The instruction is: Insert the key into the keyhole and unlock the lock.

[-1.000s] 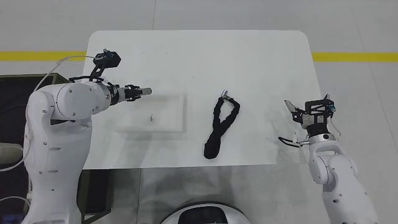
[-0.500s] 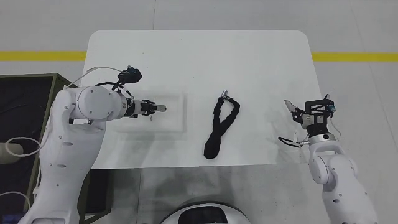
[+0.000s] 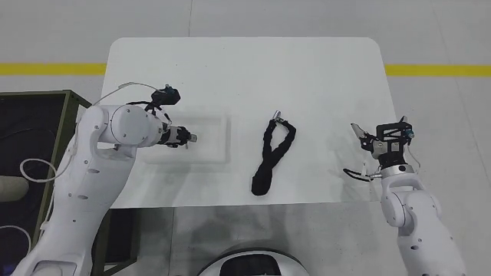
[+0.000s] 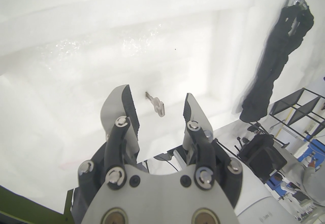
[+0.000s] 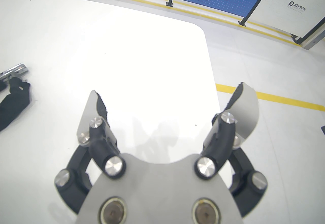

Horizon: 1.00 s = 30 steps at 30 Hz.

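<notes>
While your left jaws hung open and empty over the key (image 4: 158, 106) on the white pad (image 3: 219, 132), it looked small, light, stiff and slippery; you'd best have pinched its flat head. Your right jaws gaped empty; the lock (image 3: 270, 159) lay on the worktop (image 3: 322, 77).

One key (image 4: 158, 105), one lock (image 3: 272, 157), one tray (image 3: 213, 126), one table (image 3: 322, 69).

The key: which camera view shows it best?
The left wrist view. There the key lies clear on the white surface, just ahead of the open left gripper, with head and blade distinct. In the top view it is too small to tell beside that gripper. The right wrist view looks toward the lock instead.
</notes>
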Each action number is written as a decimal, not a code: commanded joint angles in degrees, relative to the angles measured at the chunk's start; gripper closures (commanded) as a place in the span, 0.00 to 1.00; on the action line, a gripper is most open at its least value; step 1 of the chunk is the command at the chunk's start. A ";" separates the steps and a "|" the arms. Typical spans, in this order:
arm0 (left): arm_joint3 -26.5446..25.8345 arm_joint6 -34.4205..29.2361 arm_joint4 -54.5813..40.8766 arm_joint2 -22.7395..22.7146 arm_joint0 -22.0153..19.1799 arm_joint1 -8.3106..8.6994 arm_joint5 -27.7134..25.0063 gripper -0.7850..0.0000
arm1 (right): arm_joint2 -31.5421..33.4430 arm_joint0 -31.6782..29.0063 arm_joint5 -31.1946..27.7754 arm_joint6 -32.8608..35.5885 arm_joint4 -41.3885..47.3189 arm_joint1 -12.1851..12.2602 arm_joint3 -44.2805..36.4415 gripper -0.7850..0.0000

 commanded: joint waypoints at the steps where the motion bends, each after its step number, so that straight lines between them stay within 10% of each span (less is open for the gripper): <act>1: 0.69 0.00 -0.73 0.64 -0.54 0.11 0.00 0.51 | 0.00 0.00 0.00 0.00 0.00 0.00 0.00 0.00; 14: 3.75 0.00 0.42 5.08 -3.09 1.37 0.00 0.66 | 0.00 0.00 0.00 0.00 0.00 0.00 0.00 0.00; 20: 3.68 0.00 0.63 5.27 -3.32 2.08 0.00 1.00 | 0.00 0.00 0.00 0.00 0.00 0.00 0.00 0.00; 30: 1.10 0.00 3.47 3.13 -2.26 3.37 0.01 1.00 | 0.00 0.00 0.00 0.00 0.00 0.00 0.00 0.00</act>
